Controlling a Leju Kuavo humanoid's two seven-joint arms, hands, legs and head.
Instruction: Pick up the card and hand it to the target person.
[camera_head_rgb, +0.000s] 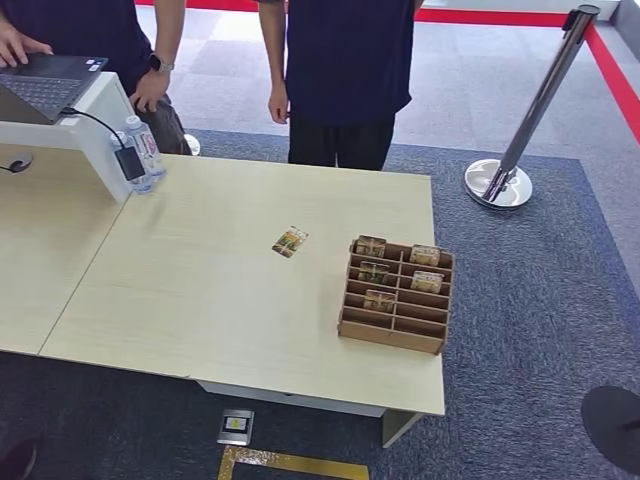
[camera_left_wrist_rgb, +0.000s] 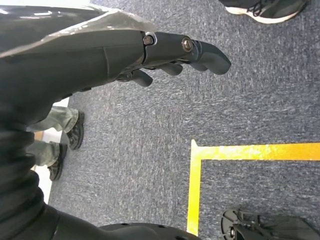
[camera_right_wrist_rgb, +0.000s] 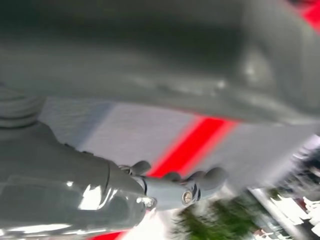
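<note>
Wooden surface holds untouched card; left robot hand and right robot hand released, pickup and handover pending.

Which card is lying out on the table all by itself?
The loose card lies flat on the bare table, left of the cardboard rack. The other cards all sit inside the rack's slots.

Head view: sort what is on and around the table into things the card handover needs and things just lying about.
Needed: card lying loose on the table; person standing behind it.

Lying about: card rack, water bottles, laptop, barrier post.
</note>
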